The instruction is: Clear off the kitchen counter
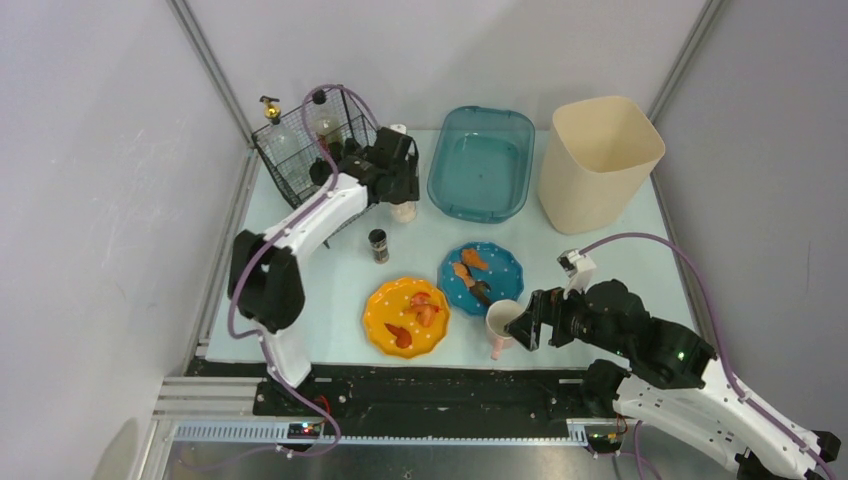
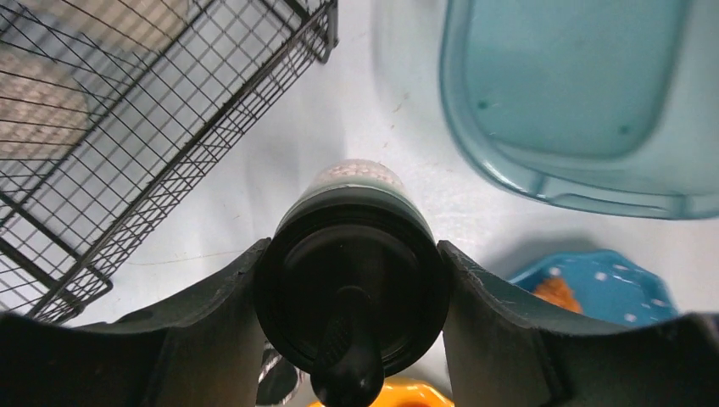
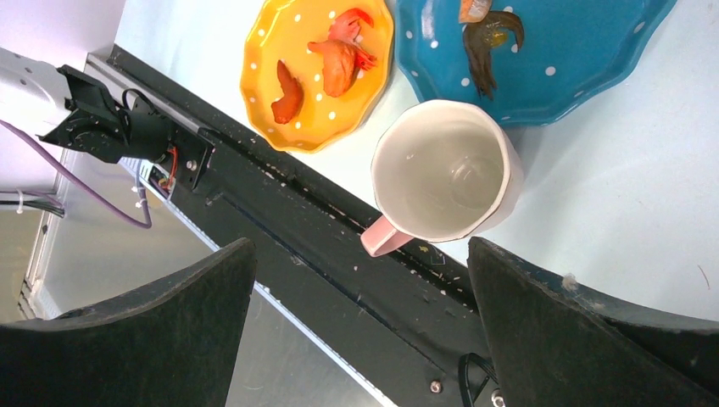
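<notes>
The kitchen counter (image 1: pixel 600 270) is a pale mint-blue tabletop. At its back left, my left gripper (image 1: pixel 400 185) is shut on a clear jar (image 2: pixel 356 174) with a black lid; both fingers press the lid's sides in the left wrist view (image 2: pixel 352 250). The jar is held above the counter between the wire basket and the teal tub. Near the front edge, my right gripper (image 1: pixel 530 320) hangs open beside a white mug (image 1: pixel 500 325) with a pink handle. In the right wrist view the mug (image 3: pixel 445 170) lies ahead of the wide-apart fingers (image 3: pixel 360 246), untouched.
An orange plate (image 1: pixel 385 300) and a blue plate (image 1: pixel 505 265) hold food scraps. A small dark jar (image 1: pixel 379 245) stands mid-counter. A wire basket (image 1: pixel 310 150) with bottles, a teal tub (image 1: pixel 481 162) and a beige bin (image 1: pixel 598 160) line the back. The black rail (image 3: pixel 339 246) runs along the front.
</notes>
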